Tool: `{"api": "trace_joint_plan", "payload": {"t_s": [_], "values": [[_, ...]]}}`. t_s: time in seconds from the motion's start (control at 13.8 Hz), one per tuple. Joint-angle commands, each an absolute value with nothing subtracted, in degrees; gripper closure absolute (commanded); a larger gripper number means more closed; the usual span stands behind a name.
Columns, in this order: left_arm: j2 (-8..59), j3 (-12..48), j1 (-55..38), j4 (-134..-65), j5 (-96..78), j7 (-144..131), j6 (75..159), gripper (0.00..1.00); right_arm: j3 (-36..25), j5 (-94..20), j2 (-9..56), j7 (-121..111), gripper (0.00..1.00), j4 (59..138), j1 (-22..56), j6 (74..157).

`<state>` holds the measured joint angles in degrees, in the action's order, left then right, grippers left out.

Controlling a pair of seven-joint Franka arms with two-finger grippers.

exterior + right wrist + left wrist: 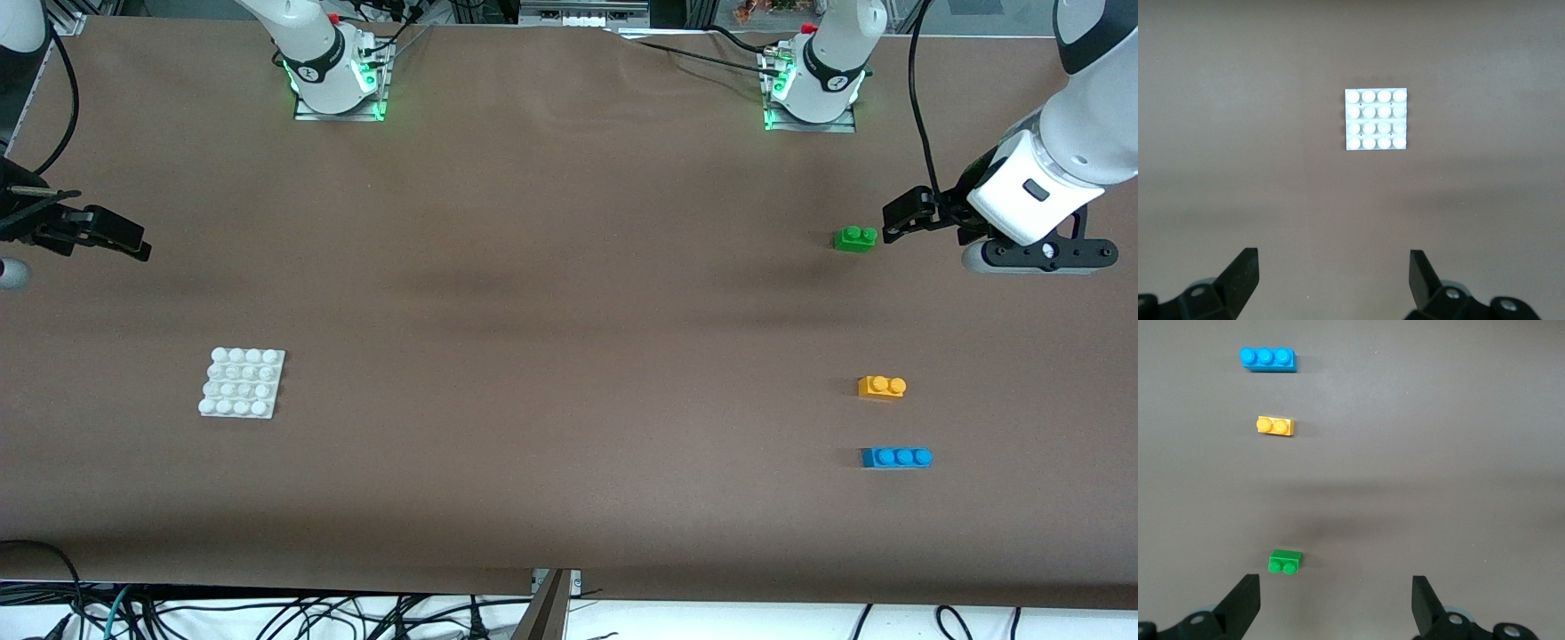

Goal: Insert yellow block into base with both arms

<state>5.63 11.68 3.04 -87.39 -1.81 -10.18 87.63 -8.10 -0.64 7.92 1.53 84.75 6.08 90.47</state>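
Yellow block [881, 387]: loose on the table, between green brick [855, 238] and blue brick [896, 457], nearer the camera than the green one. Left gripper [1335, 607]: fingers apart, empty, beside the green brick; bring yours squarely down over the yellow block's sides. Base [242, 382]: well apart from the yellow block, toward the right arm's end, studs bare. Right gripper [1333, 280]: fingers apart, empty, waiting near the base.

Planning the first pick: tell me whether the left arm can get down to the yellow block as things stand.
Probably yes. The left tool hangs open beside the green brick; the yellow block lies apart, nearer the front camera, nothing on it. The blue brick lies nearer still, not touching.
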Motion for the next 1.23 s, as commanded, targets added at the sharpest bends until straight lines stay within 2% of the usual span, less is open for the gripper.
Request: {"api": "trace_joint_plan", "payload": {"t_s": [0.0,1.16], "values": [[6.06,12.04,2.99,-85.78,-0.88,-10.28,86.31,0.0,-7.56,-0.44,7.82,1.49,0.0,84.46,5.19,90.53],[6.15,11.95,2.9,-85.69,-0.62,-10.46,86.31,0.0,-7.73,-0.26,8.26,1.67,0.0,84.38,5.19,91.23]]}}
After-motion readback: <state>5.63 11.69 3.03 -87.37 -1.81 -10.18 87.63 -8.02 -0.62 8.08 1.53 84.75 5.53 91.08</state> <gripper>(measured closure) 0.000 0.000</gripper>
